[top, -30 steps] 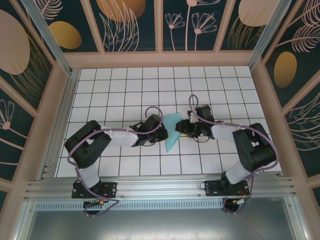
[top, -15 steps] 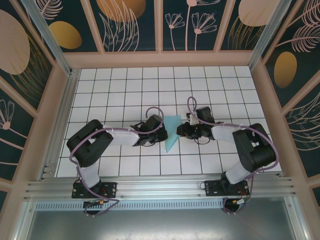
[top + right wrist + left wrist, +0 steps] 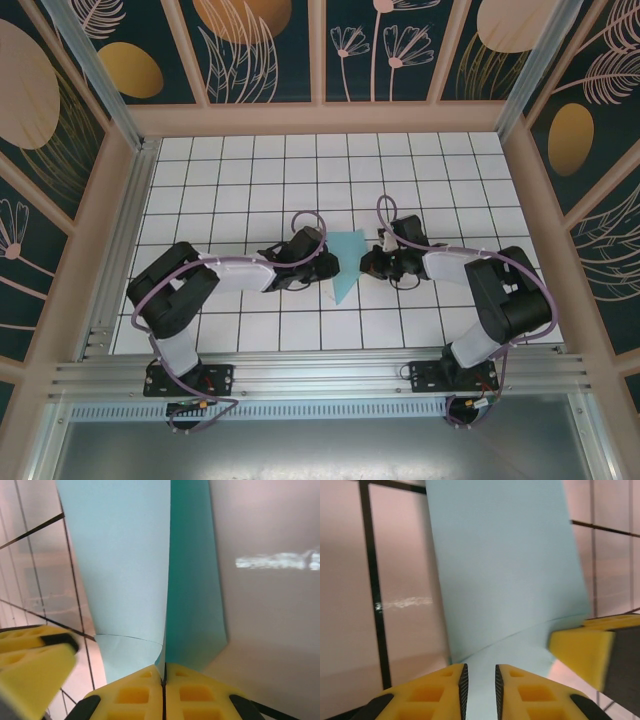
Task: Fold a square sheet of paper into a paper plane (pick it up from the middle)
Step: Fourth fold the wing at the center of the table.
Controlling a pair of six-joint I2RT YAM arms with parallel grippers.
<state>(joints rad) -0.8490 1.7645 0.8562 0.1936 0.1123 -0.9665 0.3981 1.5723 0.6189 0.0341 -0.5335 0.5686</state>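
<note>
The half-folded paper (image 3: 346, 262) sits mid-way across the bench (image 3: 250, 170), between both hands. The right hand (image 3: 164, 670) pinches its crease, fingers pressed together. The left hand (image 3: 480, 674) is barely parted, perhaps only pressing. The paper is thin, limp and easily torn, so grip the folded edges.

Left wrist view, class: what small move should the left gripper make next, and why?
Probably close the left gripper on the paper: its jaws stand slightly apart with paper showing between them, while the right gripper is shut on the fold, so both sides would be held.
</note>
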